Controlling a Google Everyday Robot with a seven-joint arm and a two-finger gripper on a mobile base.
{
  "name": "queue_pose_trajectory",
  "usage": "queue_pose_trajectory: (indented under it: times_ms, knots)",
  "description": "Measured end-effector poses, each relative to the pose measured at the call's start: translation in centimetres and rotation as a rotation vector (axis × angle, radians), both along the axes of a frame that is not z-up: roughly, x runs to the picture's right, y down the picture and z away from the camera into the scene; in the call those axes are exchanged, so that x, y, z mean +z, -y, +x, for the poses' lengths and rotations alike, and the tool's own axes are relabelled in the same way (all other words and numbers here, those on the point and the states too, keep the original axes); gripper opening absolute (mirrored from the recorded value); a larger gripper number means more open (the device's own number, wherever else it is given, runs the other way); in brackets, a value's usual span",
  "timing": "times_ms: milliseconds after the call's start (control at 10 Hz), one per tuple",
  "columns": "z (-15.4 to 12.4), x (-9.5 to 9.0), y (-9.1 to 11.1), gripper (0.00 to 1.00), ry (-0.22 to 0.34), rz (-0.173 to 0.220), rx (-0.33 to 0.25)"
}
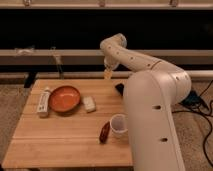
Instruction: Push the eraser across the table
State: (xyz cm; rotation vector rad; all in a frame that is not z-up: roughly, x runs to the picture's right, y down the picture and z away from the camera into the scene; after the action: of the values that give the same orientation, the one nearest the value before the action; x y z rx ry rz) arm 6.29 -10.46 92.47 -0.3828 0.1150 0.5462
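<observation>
Hovering the gripper over the table's far edge, aperture impossible to tell, you are facing the eraser beside it, half-hidden by the arm: likely light, rigid; push its edge low
</observation>
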Motion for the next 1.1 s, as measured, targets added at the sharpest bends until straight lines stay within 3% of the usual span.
queue_pose_trajectory:
  times_ms: [200,500,900,1100]
  knots:
    - [3.4,1.6,-0.5,0.74,-0.068,0.013,0.048]
    - [5.8,4.4,-2.3,0.47,-0.152,0.022,0.093]
    - [9.6,6.3,-2.8,0.07,-0.252,0.044,0.129]
    - [12.2,6.3,-3.2,0.00,-0.297,0.033,0.140]
